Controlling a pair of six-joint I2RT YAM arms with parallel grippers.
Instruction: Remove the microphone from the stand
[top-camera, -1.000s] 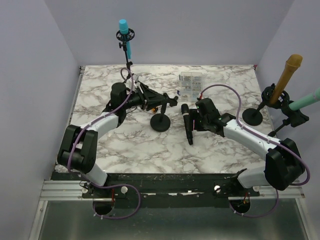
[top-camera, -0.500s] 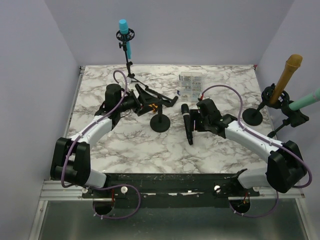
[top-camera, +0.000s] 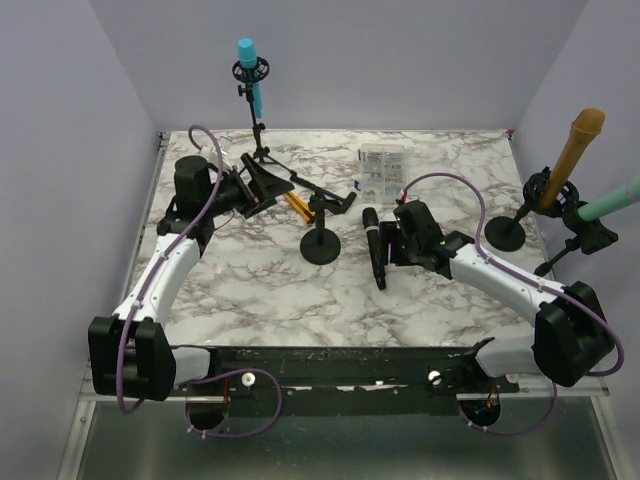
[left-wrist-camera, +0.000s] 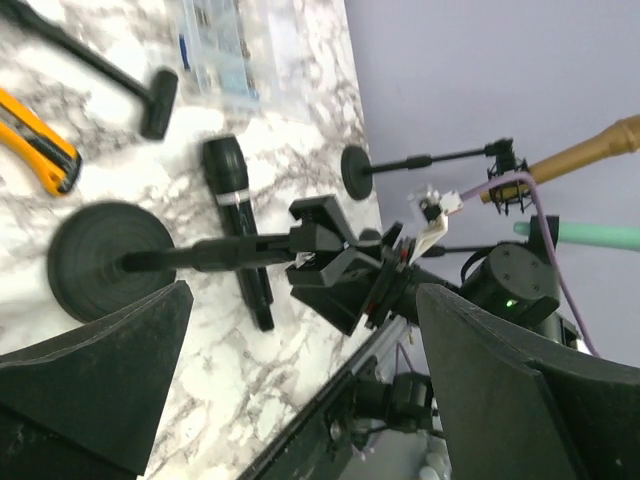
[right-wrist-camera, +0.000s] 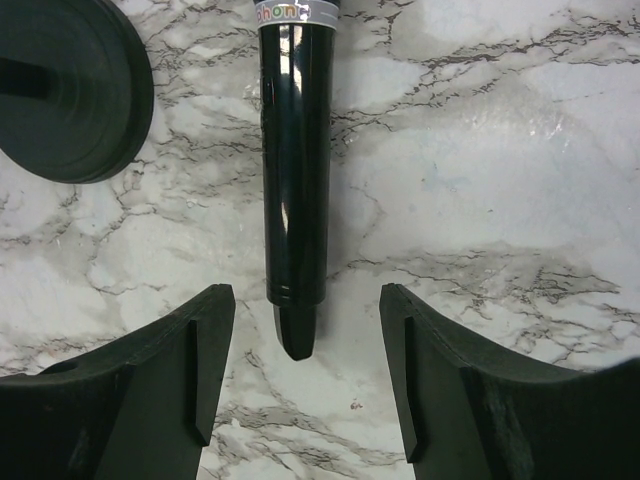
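Near the middle of the marble table (top-camera: 260, 290), well away from every edge, the black microphone (top-camera: 373, 247) lies flat on the surface. It is just right of the round base of the bare stand (top-camera: 321, 245) and apart from it. The right gripper (top-camera: 387, 250) sits low at the microphone's tail end. In the right wrist view its fingers (right-wrist-camera: 160, 400) are spread, and the tail tip lies between them with marble showing on both sides, so nothing is clamped. The left gripper (top-camera: 255, 192) is toward the back left of the table, near the tripod legs of the rear stand (top-camera: 262, 150). Its fingers (left-wrist-camera: 90, 380) are wide apart and hold nothing.

Bare marble runs from the microphone toward the near edge, and more lies along the left edge beside the left arm. The back centre is more crowded, with a clear plastic box (top-camera: 380, 170) and an orange utility knife (top-camera: 297, 205).

A silver band near the top of the right wrist view carries coloured lettering, but it is cut off by the frame and I cannot read it surely.

One microphone shows, the black one; a cyan tube is on the rear stand, and a tan stick (top-camera: 578, 140) and a green tube are on stands at the right edge.
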